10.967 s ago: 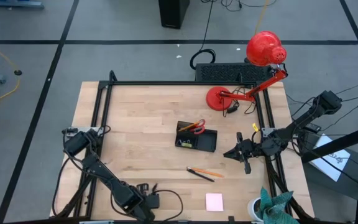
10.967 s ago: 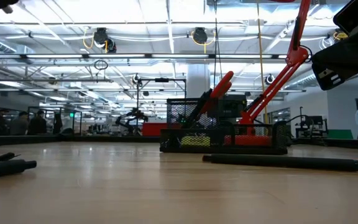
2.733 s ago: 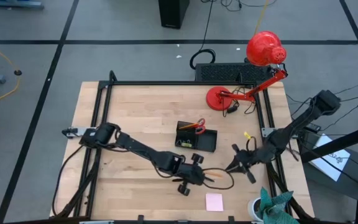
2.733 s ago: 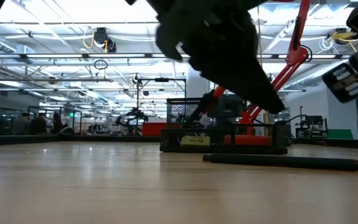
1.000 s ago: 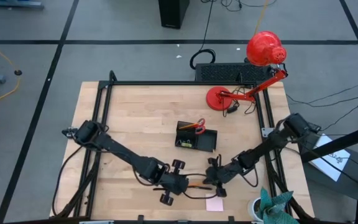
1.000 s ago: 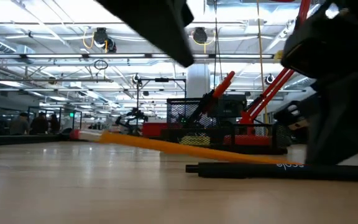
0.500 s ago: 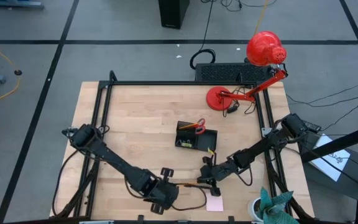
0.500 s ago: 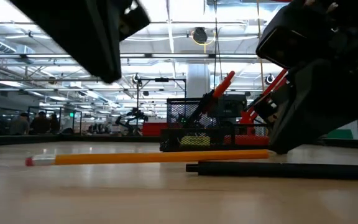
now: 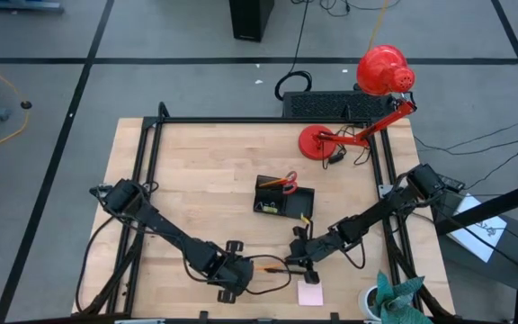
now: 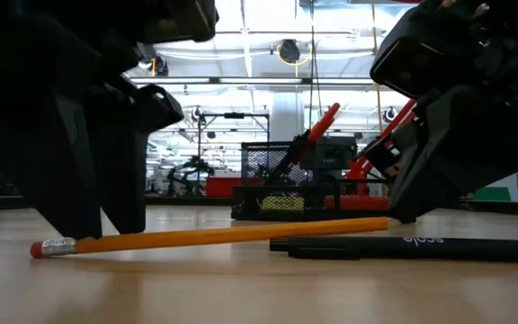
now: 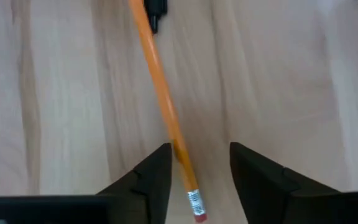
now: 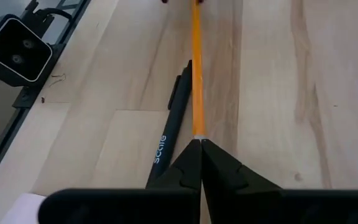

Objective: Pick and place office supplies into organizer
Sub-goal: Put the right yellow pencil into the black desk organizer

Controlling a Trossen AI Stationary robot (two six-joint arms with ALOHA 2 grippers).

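An orange pencil (image 11: 160, 87) lies near the table's front edge, next to a black pen (image 12: 171, 140). My right gripper (image 12: 197, 148) is shut on the pencil's far end from the eraser. My left gripper (image 11: 197, 163) stands open over the eraser end (image 10: 48, 247), one finger on either side, and the pencil lies close beside one of those fingers. The black organizer (image 9: 284, 198), with red-handled scissors (image 9: 286, 183) in it, stands mid-table beyond both grippers. A pink sticky-note pad (image 9: 310, 293) lies at the front edge. My left gripper: the pencil runs close past one finger (image 11: 157, 174), and I cannot tell whether they touch. My right gripper pinches the pencil's end opposite the eraser (image 12: 197, 132) between its two fingertips. It comes slanting down from the table's right side, fingers lying along the pencil. The eraser end (image 11: 194, 205) rests on the table.
A red desk lamp (image 9: 367, 108) and a black keyboard-like slab (image 9: 331, 103) stand at the far right. The black frame rails (image 9: 151, 180) run along the table's sides. Bare wood lies left of the organizer.
My left gripper now stands around the pencil's eraser end. That end, held up a second ago, has sunk onto the table, while the other end stays in my right gripper, which shifted slightly toward the table's left.
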